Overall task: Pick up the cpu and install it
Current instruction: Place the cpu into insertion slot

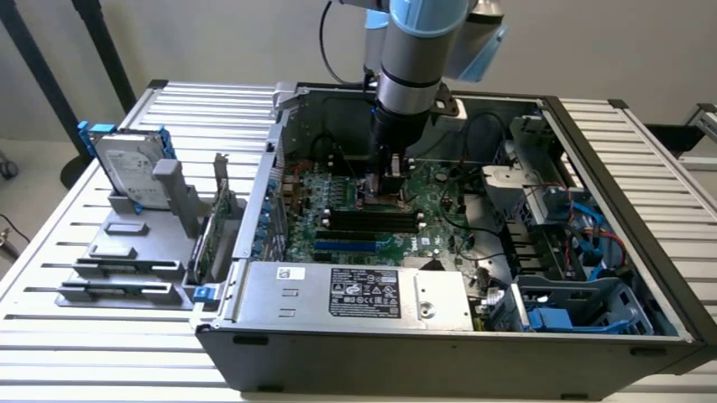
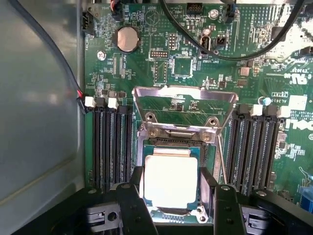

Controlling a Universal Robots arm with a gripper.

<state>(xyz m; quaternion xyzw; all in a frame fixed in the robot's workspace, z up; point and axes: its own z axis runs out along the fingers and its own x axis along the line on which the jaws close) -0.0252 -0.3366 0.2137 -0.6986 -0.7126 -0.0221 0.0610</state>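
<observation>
The black fingers [image 2: 132, 205] of the hand [image 2: 172, 171] are clamping the small silvery square cpu [image 2: 170, 180], sitting in the dark socket [image 2: 205, 147] on the green board [image 2: 142, 73]. It seems to be the putting-in step, calling for a soft, straight touch next. The grey case [image 1: 336, 353] is lying on a white slatted bench [image 1: 101, 353], pale wall [image 1: 224, 42] behind.

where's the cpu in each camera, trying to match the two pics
Wrist view: the cpu sits at the socket, beside the raised metal frame, between two banks of slots.
Exterior view: it is hidden under the claw, on the green board in the middle of the open case.
Shared landmark: the black memory slots next to the socket.
</observation>
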